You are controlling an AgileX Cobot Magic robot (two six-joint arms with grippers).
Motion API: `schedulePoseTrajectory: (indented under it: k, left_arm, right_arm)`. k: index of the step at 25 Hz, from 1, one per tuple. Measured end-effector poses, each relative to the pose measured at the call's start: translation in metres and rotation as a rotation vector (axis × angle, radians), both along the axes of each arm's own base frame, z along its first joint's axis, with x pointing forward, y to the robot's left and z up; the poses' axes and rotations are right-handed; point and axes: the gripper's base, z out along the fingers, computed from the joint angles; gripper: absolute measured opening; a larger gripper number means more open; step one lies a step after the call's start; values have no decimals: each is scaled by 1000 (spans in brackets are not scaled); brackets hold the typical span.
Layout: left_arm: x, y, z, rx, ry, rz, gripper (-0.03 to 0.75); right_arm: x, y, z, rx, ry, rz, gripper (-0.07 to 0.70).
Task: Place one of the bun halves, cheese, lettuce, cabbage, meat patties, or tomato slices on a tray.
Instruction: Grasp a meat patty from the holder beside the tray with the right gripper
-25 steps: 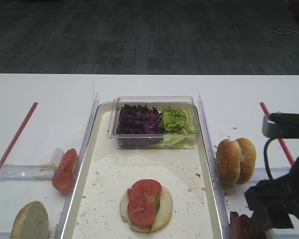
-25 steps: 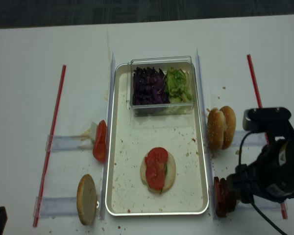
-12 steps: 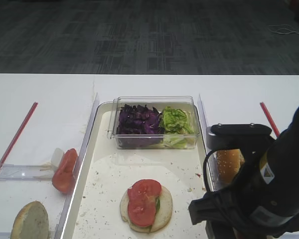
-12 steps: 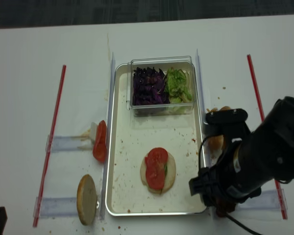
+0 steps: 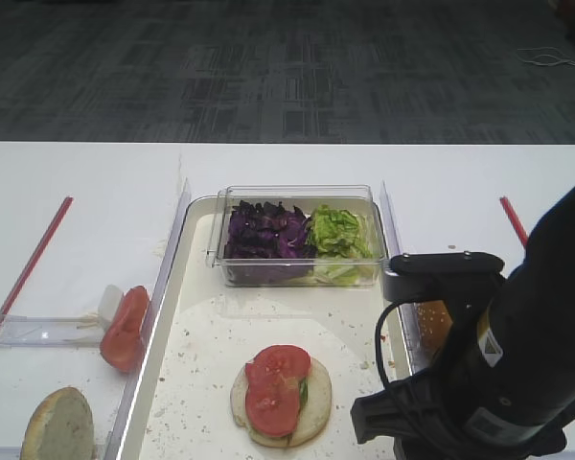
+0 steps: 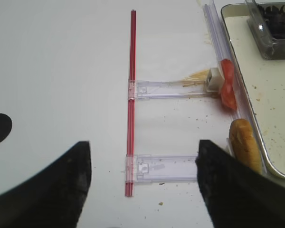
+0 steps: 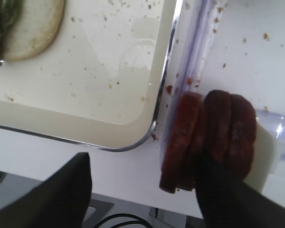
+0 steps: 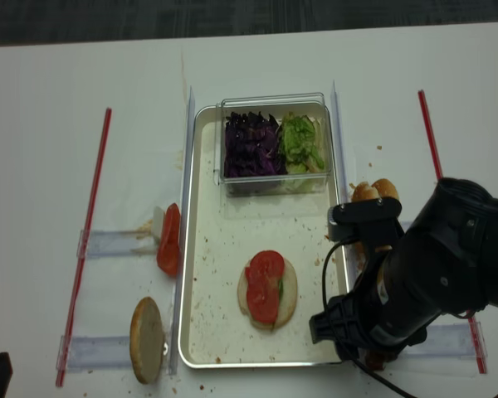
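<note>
The right gripper point(image 7: 142, 190) is poised wide open, nothing held, over the meat patties point(image 7: 209, 137) stacked on edge just outside the tray point(image 7: 133, 128)'s near right corner — closing on one patty is needed next.

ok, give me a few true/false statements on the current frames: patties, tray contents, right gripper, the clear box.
1. The meat patties stand on edge outside the tray. True.
2. The right gripper is clamped on a patty. False: its jaws stand apart, one finger over the patties.
3. The bun half on the tray is bare. False: tomato slices lie on it.
4. The clear box holds cabbage and lettuce. True.
5. The left gripper holds a bun. False: it is open and empty.
</note>
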Motion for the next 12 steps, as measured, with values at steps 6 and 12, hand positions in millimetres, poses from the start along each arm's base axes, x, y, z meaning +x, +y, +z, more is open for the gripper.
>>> schedulePoseTrajectory:
  k: [6, 12]
  left_arm:
    - [0, 0, 0, 0, 0, 0, 473]
    - [0, 0, 0, 0, 0, 0, 473]
  right_arm:
    - [0, 0, 0, 2, -2, 0, 492]
    - [0, 0, 0, 1, -3, 1, 489]
